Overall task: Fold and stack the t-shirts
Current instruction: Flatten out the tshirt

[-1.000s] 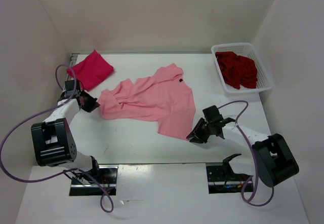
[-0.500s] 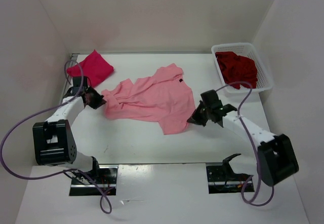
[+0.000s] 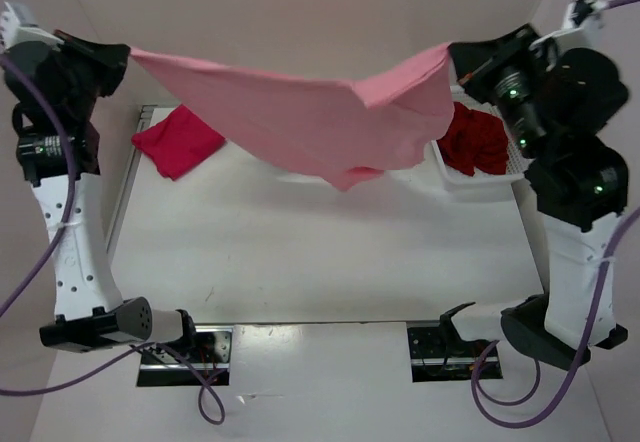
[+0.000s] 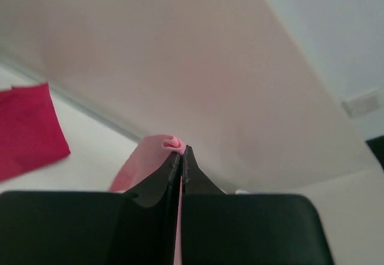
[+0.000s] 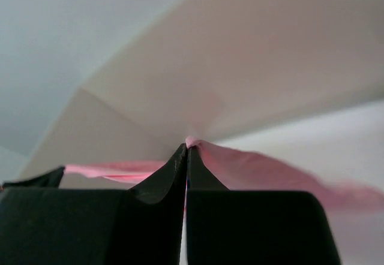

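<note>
The light salmon pink t-shirt (image 3: 310, 117) hangs stretched in the air between both arms, high above the table. My left gripper (image 3: 128, 54) is shut on its left end, and a pink fold (image 4: 169, 142) pokes out past the closed tips. At the right end my right gripper (image 3: 455, 57) is shut on the cloth (image 5: 240, 160). The bright crimson-pink t-shirt (image 3: 175, 140) lies folded at the table's back left, also in the left wrist view (image 4: 27, 127). The dark red t-shirt (image 3: 478, 142) lies bunched in the white basket (image 3: 500, 174), partly hidden by the hanging shirt.
The white lattice basket stands at the back right against the wall. White walls close in the table on the left, back and right. Both arms (image 3: 70, 212) (image 3: 580, 212) stand raised tall at the table's sides.
Both arms have risen from the table and spread apart, lifting the salmon shirt off the surface and stretching it in the air. The right gripper closed on the shirt's edge.
</note>
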Motion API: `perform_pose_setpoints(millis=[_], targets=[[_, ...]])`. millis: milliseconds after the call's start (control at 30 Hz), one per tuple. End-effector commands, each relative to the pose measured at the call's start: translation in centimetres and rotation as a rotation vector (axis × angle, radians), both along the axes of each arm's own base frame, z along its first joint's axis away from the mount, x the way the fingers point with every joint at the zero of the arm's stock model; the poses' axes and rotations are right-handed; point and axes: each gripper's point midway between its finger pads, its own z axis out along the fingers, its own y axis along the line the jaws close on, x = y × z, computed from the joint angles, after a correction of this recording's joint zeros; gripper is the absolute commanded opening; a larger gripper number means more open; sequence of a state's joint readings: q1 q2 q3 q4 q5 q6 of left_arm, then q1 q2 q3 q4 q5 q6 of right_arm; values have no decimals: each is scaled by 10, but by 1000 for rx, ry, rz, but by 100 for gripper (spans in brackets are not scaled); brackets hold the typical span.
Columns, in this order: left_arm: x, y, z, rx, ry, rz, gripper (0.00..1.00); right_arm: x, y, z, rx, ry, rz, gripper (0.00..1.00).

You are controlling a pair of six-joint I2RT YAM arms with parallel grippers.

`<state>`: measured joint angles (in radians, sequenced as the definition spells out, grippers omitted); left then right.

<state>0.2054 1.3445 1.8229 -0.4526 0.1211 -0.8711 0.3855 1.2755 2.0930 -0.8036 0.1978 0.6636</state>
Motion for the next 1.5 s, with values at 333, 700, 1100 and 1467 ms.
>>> perform_pose_setpoints(millis=[333, 700, 1100, 1467], targets=[[-16, 13, 18, 24, -3, 36, 0, 13, -26, 84, -128, -229, -179, 0], [71, 26, -155, -32, 344, 37, 0, 202, 10, -72, -238, 101, 37, 1], [107, 28, -74, -31, 177, 12, 0, 160, -20, 53, -99, -230, -28, 1], [99, 37, -107, -30, 237, 55, 0, 149, -37, -24, -189, 10, -85, 1]])
